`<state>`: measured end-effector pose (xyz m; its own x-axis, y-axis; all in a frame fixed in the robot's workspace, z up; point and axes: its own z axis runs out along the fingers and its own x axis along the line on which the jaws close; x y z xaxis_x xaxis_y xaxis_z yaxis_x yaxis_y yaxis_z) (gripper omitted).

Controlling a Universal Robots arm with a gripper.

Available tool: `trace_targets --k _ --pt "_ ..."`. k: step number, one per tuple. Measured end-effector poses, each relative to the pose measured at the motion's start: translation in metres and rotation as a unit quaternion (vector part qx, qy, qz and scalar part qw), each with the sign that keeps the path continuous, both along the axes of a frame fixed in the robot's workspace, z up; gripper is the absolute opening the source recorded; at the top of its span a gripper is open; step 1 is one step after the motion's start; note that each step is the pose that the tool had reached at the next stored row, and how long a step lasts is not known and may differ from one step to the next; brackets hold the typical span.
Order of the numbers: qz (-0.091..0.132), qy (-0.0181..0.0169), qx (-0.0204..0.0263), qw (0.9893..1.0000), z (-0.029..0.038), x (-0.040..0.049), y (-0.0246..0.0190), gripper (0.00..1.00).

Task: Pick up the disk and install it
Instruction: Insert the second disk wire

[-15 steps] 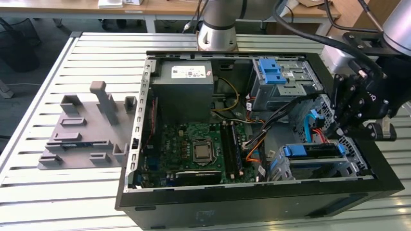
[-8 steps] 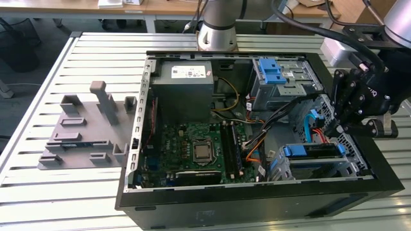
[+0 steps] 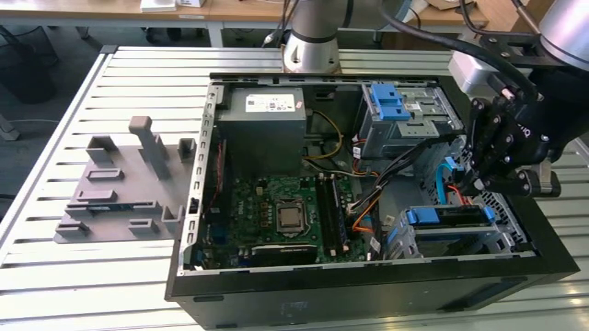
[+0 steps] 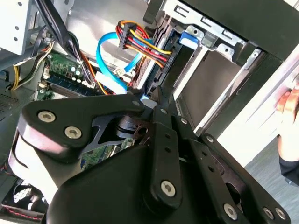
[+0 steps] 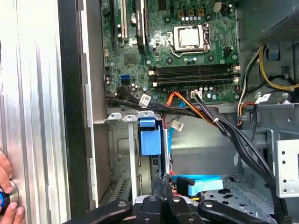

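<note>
End effector (image 3: 474,185) hung clenched, fingertips drawn together, over the drive cage (image 3: 501,238) at the near end of the computer case (image 3: 368,289), on the exterior view's right. I could not tell whether it pinched anything. The disk (image 3: 446,216) sat slotted in that cage on edge, blue bracket uppermost, its visible edge running across the exterior view. The tips were probably placed to press it home.

One open computer case (image 3: 368,289) sits on the surface (image 3: 110,276), holding one motherboard (image 3: 285,214), one power supply (image 3: 262,131) and two blue-latched drive cages (image 3: 405,114) (image 3: 451,224), beside one grey holder block (image 3: 120,186), with one robot arm (image 3: 515,131) above.
</note>
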<state>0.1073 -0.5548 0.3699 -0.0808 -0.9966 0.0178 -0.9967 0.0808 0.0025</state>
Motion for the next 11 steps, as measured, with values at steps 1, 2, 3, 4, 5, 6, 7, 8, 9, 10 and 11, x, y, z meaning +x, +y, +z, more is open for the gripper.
trace_targets --k 1,2,3,4,5,6,7,8,9,10,11 --pt "0.000 0.0000 0.0000 1.0000 0.0014 -0.0009 0.0000 0.11" --pt "0.000 0.0000 0.0002 1.0000 0.0030 -0.0017 0.0000 0.11" --pt "0.000 0.0000 0.0002 1.0000 0.0045 -0.0025 0.0002 0.11" --pt "0.000 0.0000 0.0002 1.0000 0.0059 -0.0032 0.0006 0.11" --pt "0.000 0.0000 0.0004 1.0000 0.0067 -0.0039 0.0012 0.11" --pt "0.000 0.0000 0.0004 1.0000 0.0071 -0.0045 0.0018 0.11" --pt "0.000 0.0000 0.0003 1.0000 0.0073 -0.0052 0.0024 0.11" --pt "0.000 0.0000 0.0003 1.0000 0.0073 -0.0058 0.0030 0.11" --pt "0.000 0.0000 0.0003 1.0000 0.0073 -0.0064 0.0035 0.11" --pt "0.000 0.0000 0.0003 1.0000 0.0073 -0.0069 0.0041 0.11" --pt "0.000 0.0000 0.0003 1.0000 0.0073 -0.0076 0.0047 0.11"
